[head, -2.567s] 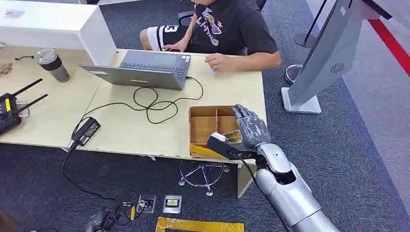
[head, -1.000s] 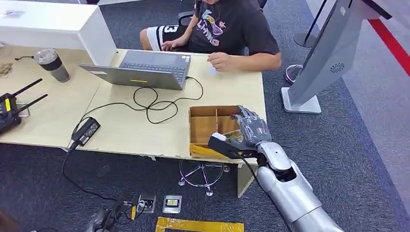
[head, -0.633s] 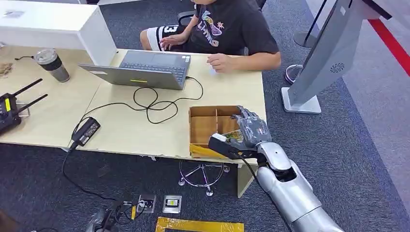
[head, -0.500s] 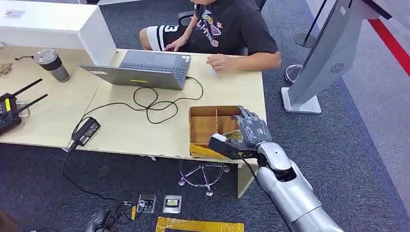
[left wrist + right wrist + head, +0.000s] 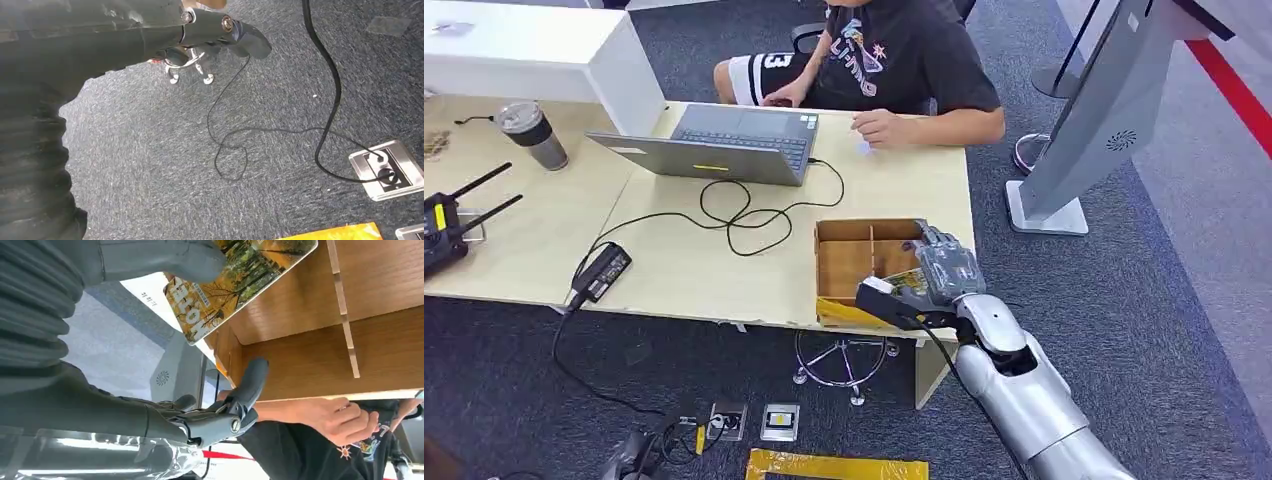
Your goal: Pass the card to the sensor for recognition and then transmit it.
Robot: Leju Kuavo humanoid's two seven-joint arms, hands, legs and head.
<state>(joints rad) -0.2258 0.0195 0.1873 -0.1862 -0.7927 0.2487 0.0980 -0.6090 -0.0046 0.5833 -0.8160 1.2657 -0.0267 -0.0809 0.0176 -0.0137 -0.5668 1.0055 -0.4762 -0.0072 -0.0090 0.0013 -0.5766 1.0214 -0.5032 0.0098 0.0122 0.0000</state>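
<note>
Desk: a wide pale wooden desk [image 5: 694, 265] spans the left and middle of the head view, its near edge over dark carpet.
Kiosk: a tall grey slanted panel on a flat base [image 5: 1092, 120] stands on the carpet to the right of the desk, well apart from the box.
Person: a person in a dark printed T-shirt [image 5: 894, 55] sits at the far side of the desk, one hand by the laptop, the other resting on the desk top.
Laptop: an open grey laptop [image 5: 724, 145] lies at the far side, a black cable looping from it toward the near edge.
Box: an open brown cardboard box with thin dividers [image 5: 852, 262] sits at the desk's near right corner.
Right hand: the grey right hand [image 5: 939, 275] hangs over the right part of the box; the thick thumb is over the card's face while dark fingers [image 5: 247, 390] reach past the box wall (so the card is not yet held, fingers partly spread).
Card: a glossy card printed with yellow autumn trees and lettering [image 5: 235, 280] is tilted above the box's inside, at its right side.
Left hand: the dark left hand [image 5: 220, 30] hangs over grey carpet; its fingers are spread open.
Tumbler: a grey lidded tumbler [image 5: 529, 133] stands far left.
</note>
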